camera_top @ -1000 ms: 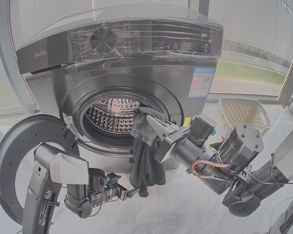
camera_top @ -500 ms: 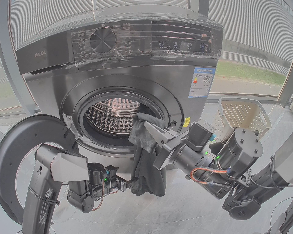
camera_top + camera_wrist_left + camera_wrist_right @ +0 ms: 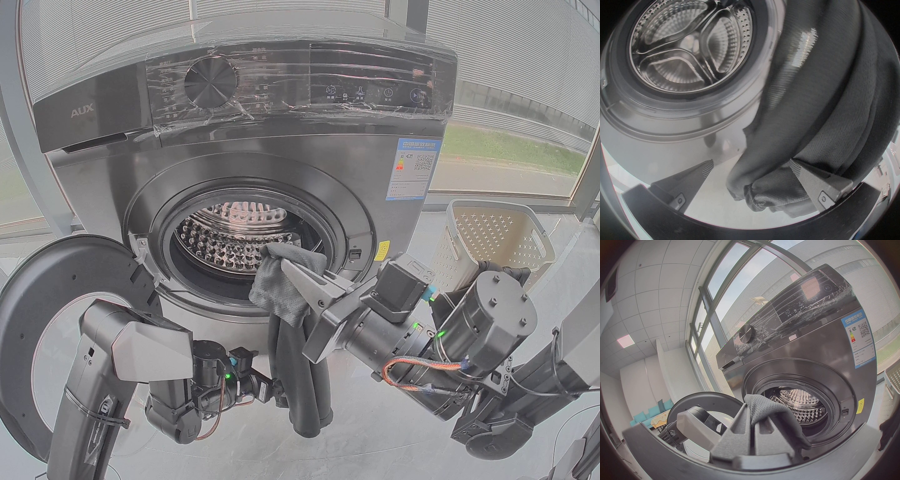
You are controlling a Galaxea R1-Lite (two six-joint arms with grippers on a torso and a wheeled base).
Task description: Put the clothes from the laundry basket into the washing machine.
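A dark grey garment (image 3: pixel 294 350) hangs in front of the washing machine (image 3: pixel 250 125), just below the open drum (image 3: pixel 234 240). My right gripper (image 3: pixel 289 270) is shut on the garment's top fold (image 3: pixel 768 408), level with the lower right of the drum opening. The rest of the cloth droops toward the floor. My left gripper (image 3: pixel 279 394) sits low, beside the hanging part. In the left wrist view its fingers (image 3: pixel 703 170) stand open, and a bunch of the garment (image 3: pixel 818 93) lies between them against one finger. The cream laundry basket (image 3: pixel 494 234) stands to the right of the machine.
The machine's round door (image 3: pixel 37 300) is swung open to the left, close behind my left arm. The pale tiled floor (image 3: pixel 375 431) lies below. A window wall runs behind the machine and basket.
My right gripper carried the garment left and lower, toward the drum's lower edge. My left gripper moved right, onto the hanging cloth, whose lower end has bunched up.
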